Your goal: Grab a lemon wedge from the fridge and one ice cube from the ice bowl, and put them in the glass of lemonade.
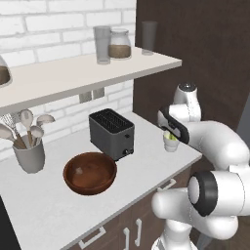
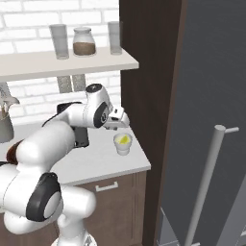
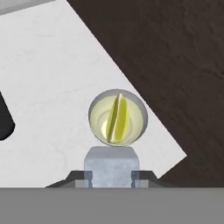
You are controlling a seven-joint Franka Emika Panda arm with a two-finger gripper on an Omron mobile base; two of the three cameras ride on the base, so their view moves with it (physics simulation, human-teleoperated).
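Lemon wedge (image 3: 117, 119) sat in glass of lemonade (image 3: 117, 118) already; tool (image 3: 112, 176) pinched ice cube (image 3: 112, 165) above it. You'd move the cube further over the glass next, then release.

arm: extended forward | end effector (image 3: 112, 176): clamping ice cube (image 3: 112, 162)

White brick wall (image 1: 58, 24) w/ pale shelf (image 1: 73, 73), white counter (image 1: 44, 205), dark wood panel (image 1: 205, 44), brown cabinets (image 2: 115, 202) below.
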